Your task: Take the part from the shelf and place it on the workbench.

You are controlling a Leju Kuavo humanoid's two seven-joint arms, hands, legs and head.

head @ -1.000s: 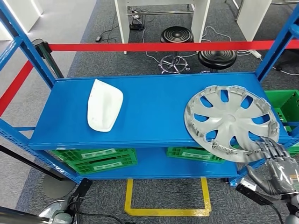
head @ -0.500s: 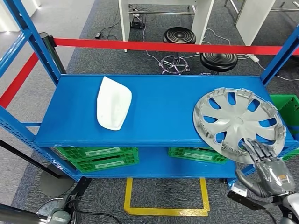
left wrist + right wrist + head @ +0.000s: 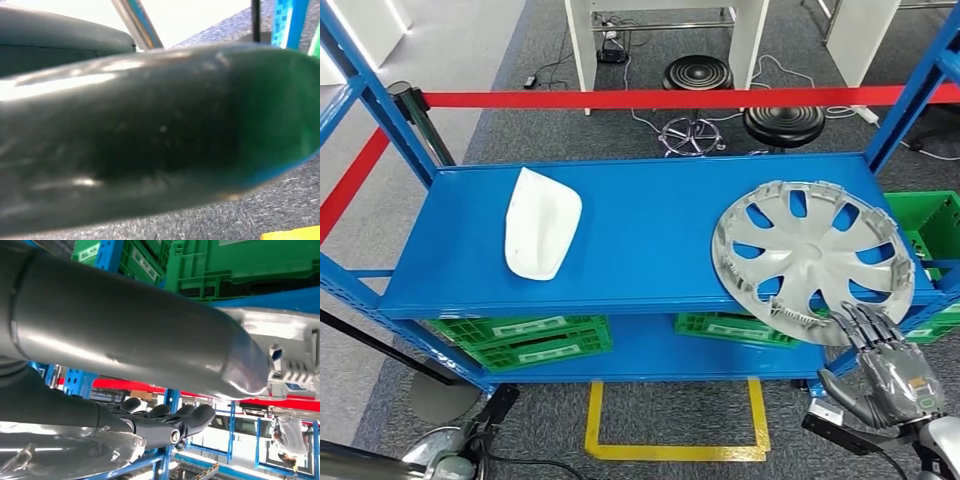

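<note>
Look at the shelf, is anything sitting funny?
Yes. The silver hubcap sticks out past the front edge of the blue shelf, with the right hand reaching at its overhanging rim. The white part lies fully on.

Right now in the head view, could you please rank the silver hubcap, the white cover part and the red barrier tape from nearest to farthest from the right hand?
From the right hand:
1. Silver hubcap, right end of the blue shelf, its front rim at the fingertips.
2. White cover part, left half of the shelf.
3. Red barrier tape, behind the shelf.
</note>
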